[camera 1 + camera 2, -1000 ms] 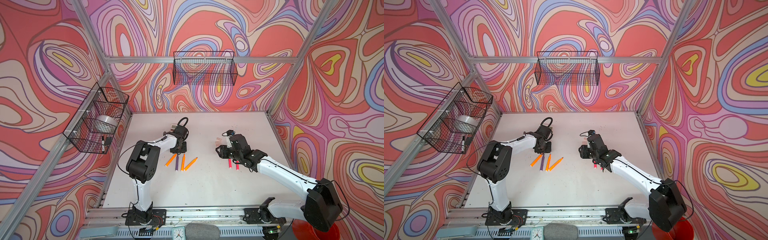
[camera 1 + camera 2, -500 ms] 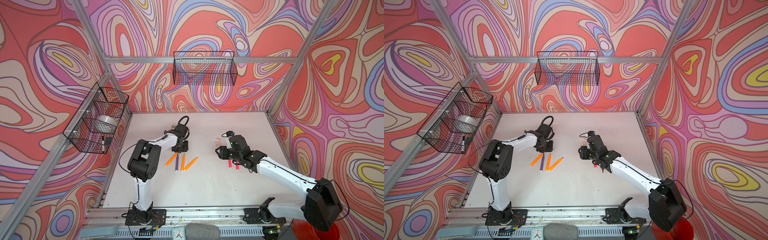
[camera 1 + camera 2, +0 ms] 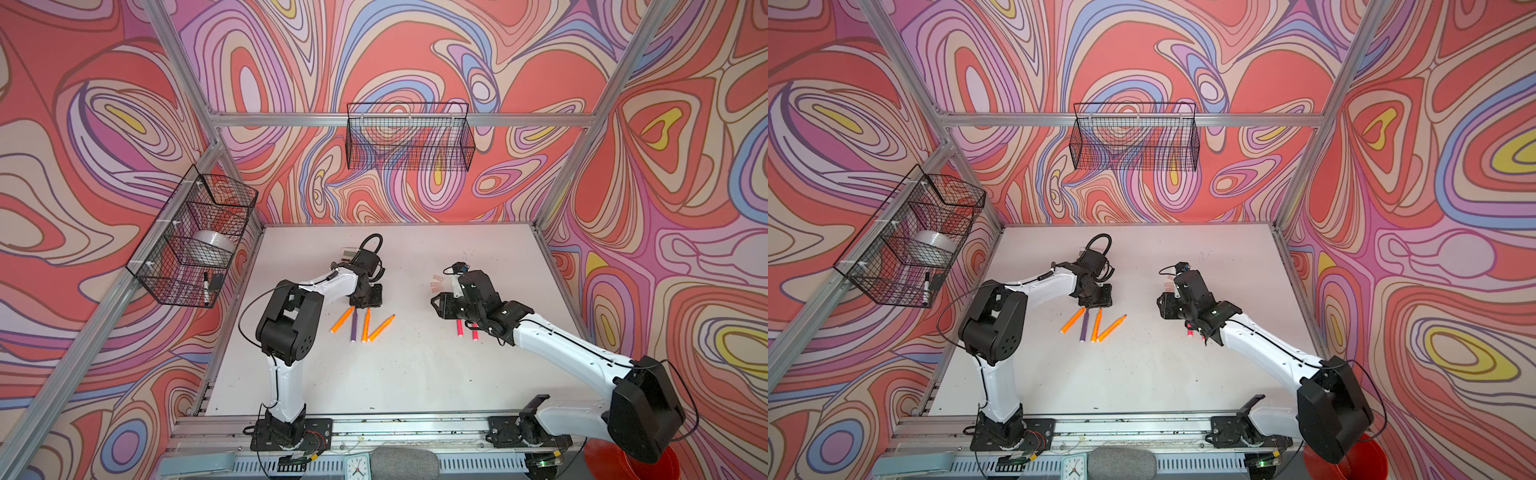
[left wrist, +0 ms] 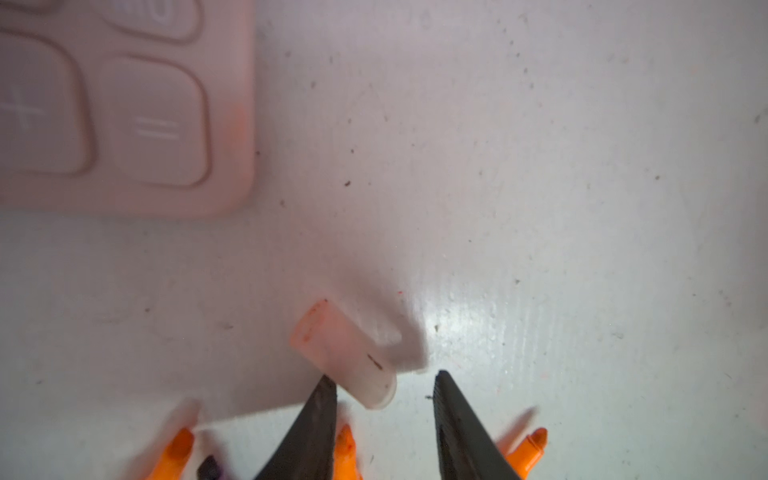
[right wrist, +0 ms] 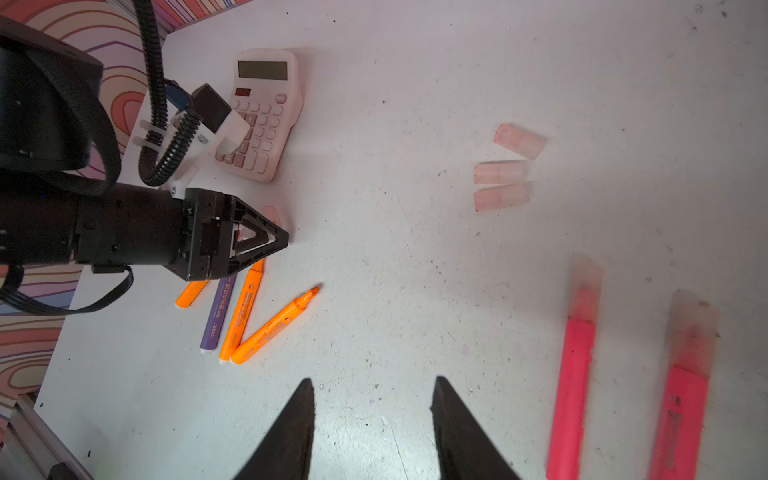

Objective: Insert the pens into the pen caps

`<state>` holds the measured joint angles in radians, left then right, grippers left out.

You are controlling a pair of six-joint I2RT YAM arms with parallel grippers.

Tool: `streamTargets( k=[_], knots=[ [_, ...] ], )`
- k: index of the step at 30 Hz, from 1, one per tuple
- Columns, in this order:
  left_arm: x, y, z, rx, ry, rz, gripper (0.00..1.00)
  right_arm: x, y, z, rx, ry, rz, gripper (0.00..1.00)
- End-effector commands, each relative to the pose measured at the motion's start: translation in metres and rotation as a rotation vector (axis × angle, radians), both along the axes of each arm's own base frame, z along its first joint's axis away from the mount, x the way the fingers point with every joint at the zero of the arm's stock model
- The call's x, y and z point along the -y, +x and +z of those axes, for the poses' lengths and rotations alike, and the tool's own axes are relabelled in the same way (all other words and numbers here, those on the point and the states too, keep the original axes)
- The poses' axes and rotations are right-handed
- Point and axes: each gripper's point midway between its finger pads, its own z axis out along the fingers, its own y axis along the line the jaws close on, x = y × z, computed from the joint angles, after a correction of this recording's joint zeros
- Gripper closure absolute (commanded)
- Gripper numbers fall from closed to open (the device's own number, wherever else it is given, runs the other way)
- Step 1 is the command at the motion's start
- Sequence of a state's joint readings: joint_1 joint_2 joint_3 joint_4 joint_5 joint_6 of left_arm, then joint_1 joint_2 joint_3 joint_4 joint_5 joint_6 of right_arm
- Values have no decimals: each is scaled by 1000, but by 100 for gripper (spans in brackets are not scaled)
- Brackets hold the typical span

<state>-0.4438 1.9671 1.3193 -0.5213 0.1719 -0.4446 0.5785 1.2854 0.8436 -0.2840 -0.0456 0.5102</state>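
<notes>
Three orange pens (image 3: 381, 327) and a purple pen (image 3: 354, 326) lie uncapped in a fan at centre left. My left gripper (image 4: 384, 374) hovers low over their tips, open. A pale pen cap (image 4: 345, 353) lies on the table just ahead of it, its near end against one fingertip (image 4: 328, 386). Three more pen caps (image 5: 498, 171) lie loose further right. Two pink pens (image 5: 575, 374) lie side by side, each with a translucent cap (image 5: 586, 286) on its tip. My right gripper (image 5: 374, 380) is open and empty beside them, over bare table.
A pink calculator (image 5: 266, 112) lies behind the left gripper (image 3: 365, 301). A wire basket (image 3: 191, 245) on the left wall holds a tape roll and a black-and-white marker. Another wire basket (image 3: 409, 139) hangs on the back wall. A small clock (image 3: 357, 467) sits at the front rail.
The left arm has shifted slightly above the orange pens. The right arm has not moved.
</notes>
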Motion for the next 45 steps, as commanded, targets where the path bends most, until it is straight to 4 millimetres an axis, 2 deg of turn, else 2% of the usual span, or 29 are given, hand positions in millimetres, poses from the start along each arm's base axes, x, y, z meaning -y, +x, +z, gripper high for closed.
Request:
streamTargets(
  k=[1, 9, 14, 17, 20, 24, 26, 29, 33, 36, 40, 45],
  knots=[
    [4, -24, -14, -93, -4, -38, 59, 1, -4, -2, 2, -10, 9, 53],
    [32, -8, -21, -109, -85, -39, 58, -2, -4, 2, 12, 16, 12, 53],
    [22, 7, -16, -64, -8, -14, 55, 2, -8, 4, 15, 13, 11, 53],
    [25, 11, -13, -59, -15, -14, 54, 3, -9, 4, 15, 12, 11, 53],
    [29, 11, 1, -29, -48, -37, 49, 5, -11, 4, 16, 11, 9, 53],
    [35, -5, 41, 73, -85, -86, 40, 7, -12, 8, 26, 9, 2, 53],
    [33, -20, 64, 141, -51, -113, 35, 9, -13, 11, 34, 12, -2, 52],
    [32, -52, 78, 185, 17, -164, 30, 11, -15, 13, 48, 21, -7, 52],
    [34, -95, 65, 171, 82, -236, 31, 13, -18, 16, 71, 40, -15, 51],
    [29, -112, 49, 149, 153, -263, 31, 15, -20, 14, 79, 49, -20, 51],
    [19, -113, 31, 126, 228, -279, 32, 18, -23, 10, 77, 46, -23, 51],
    [17, -109, 13, 98, 292, -326, 33, 23, -28, 4, 72, 36, -30, 50]
  ],
)
